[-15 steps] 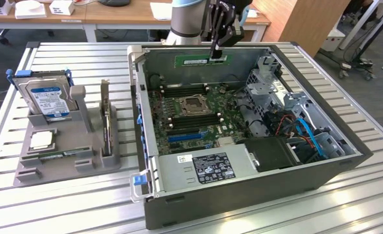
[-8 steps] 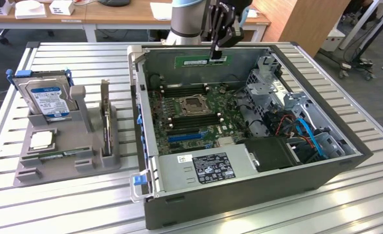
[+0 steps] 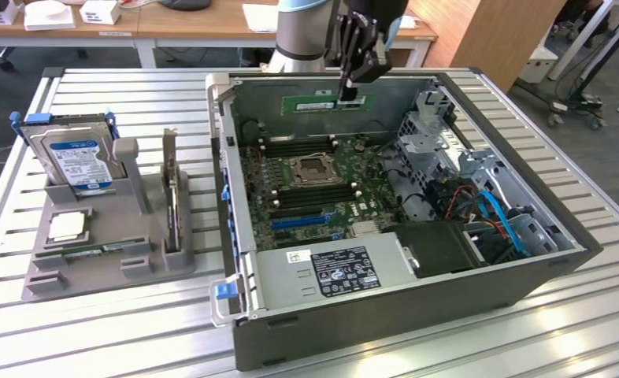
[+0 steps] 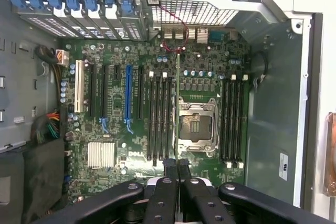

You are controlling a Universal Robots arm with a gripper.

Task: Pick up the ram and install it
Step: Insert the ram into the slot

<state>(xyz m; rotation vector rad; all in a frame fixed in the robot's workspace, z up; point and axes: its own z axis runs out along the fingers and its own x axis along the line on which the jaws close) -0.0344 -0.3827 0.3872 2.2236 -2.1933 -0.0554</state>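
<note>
The ram (image 3: pixel 325 102) is a long green stick with a white sticker, hanging level above the far end of the open computer case (image 3: pixel 394 315). My gripper (image 3: pixel 347 93) is shut on the end of it that lies toward the exterior view's right. In the wrist view the ram (image 4: pixel 179 103) shows edge-on as a thin line running out from between my fingertips (image 4: pixel 178 167). It lines up over the black memory slots (image 4: pixel 160 119) beside the CPU socket (image 4: pixel 197 127) and stands well above the motherboard (image 3: pixel 309 181).
A grey holder (image 3: pixel 110 260) at the exterior view's left carries a silver hard drive (image 3: pixel 79 161), an upright expansion card (image 3: pixel 170 185) and a CPU chip (image 3: pixel 66 227). Inside the case are the power supply (image 3: pixel 331 272), drive cages (image 3: pixel 446 150) and blue cables (image 3: pixel 498 216).
</note>
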